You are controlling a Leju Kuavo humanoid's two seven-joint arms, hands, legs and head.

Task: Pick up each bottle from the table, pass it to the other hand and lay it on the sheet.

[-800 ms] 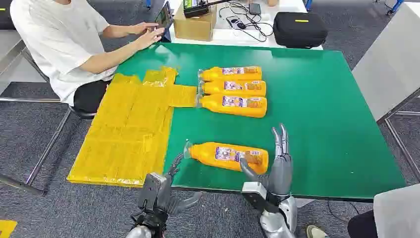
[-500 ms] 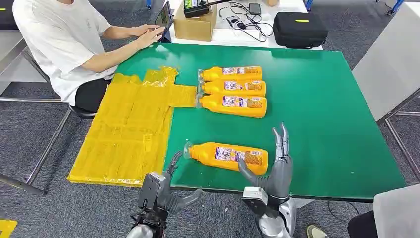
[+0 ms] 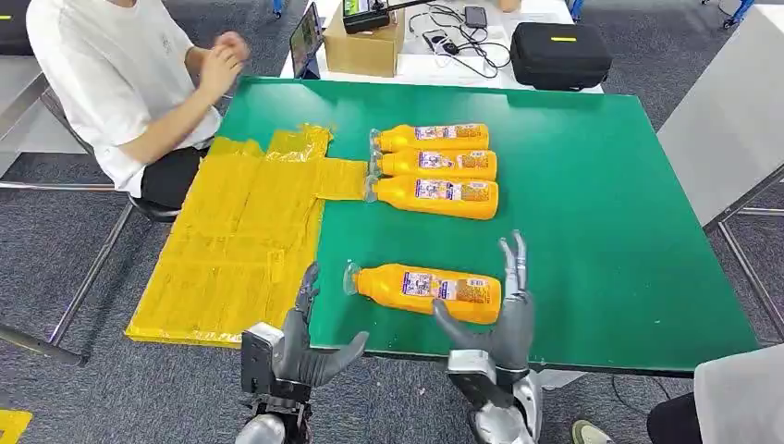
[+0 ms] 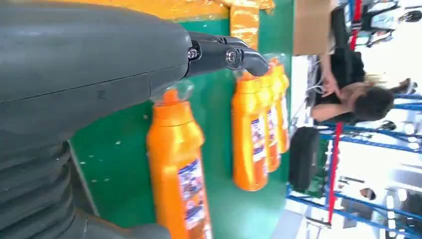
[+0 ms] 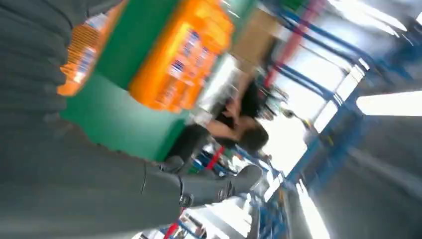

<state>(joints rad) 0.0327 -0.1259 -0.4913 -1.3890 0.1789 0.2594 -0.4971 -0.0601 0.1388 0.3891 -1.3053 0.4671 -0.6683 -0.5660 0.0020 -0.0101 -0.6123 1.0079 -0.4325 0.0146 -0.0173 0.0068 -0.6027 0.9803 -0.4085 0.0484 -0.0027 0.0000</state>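
While both lie empty, fingers spread: right hand [image 3: 504,319] at near bottle's base; left hand [image 3: 300,347] beside its cap.

I take this for a robot test lab or workshop: a green-topped table [image 3: 592,231] on grey carpet [image 3: 55,277], a bench [image 3: 444,65] with cables [image 3: 453,28], a cardboard box [image 3: 365,46] and black case [image 3: 559,55], blue racking [image 4: 368,144] behind

Near bottle [image 3: 425,289] between both hands, three bottles [image 3: 434,169] behind, sheet [image 3: 240,250] left.
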